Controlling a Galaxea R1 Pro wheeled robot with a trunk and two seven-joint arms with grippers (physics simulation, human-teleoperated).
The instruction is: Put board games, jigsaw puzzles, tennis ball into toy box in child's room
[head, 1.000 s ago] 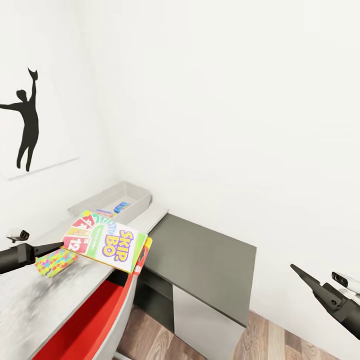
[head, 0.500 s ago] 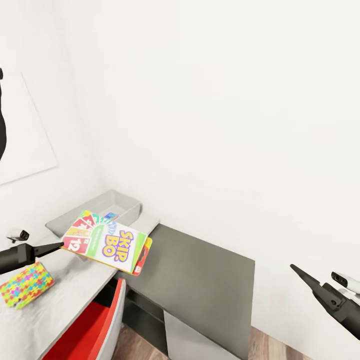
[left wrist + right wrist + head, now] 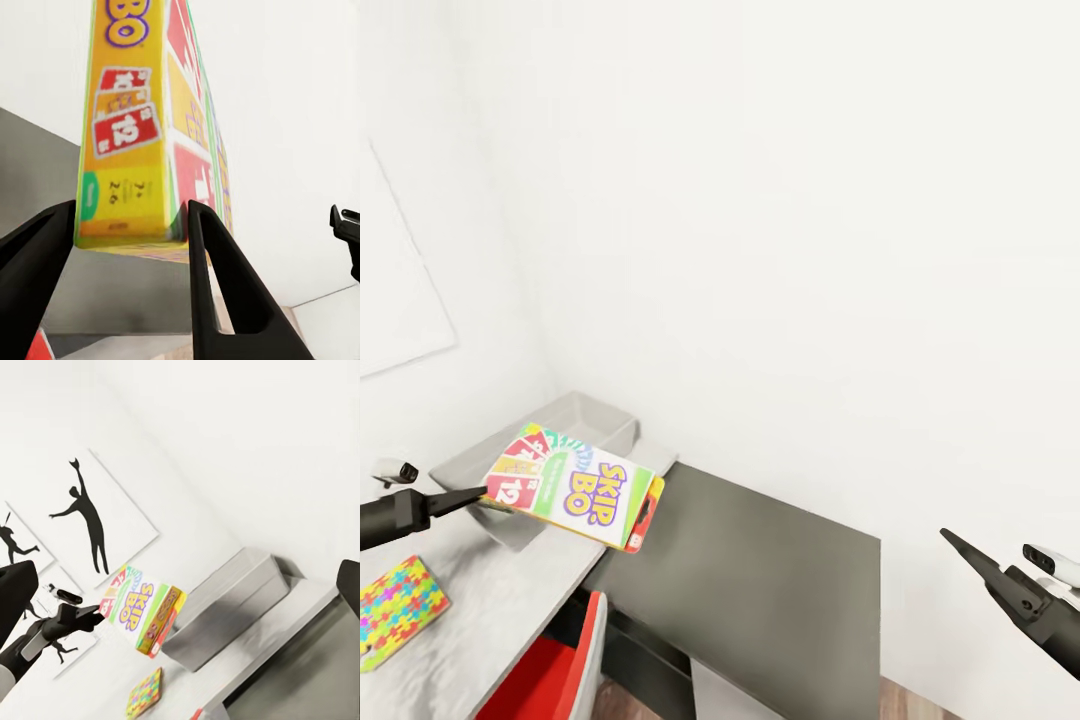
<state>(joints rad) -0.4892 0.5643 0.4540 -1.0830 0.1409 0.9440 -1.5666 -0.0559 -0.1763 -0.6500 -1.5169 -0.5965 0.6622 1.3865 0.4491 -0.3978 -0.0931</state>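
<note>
1 flat glossy Skip-Bo box [image 3: 578,487] in left gripper [image 3: 478,493]

Skip-Bo box [image 3: 575,485] in left pincer [image 3: 478,493]

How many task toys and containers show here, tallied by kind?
Board games: 1, the Skip-Bo box in the left claw
Jigsaw puzzles: 1, the colourful puzzle on the table
Toy boxes: 1, the grey bin
Total: 3

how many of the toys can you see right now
2. The Skip-Bo board game is held in the left gripper, in front of the grey toy box; a jigsaw puzzle lies on the table. Others may be hidden inside the box.
</note>
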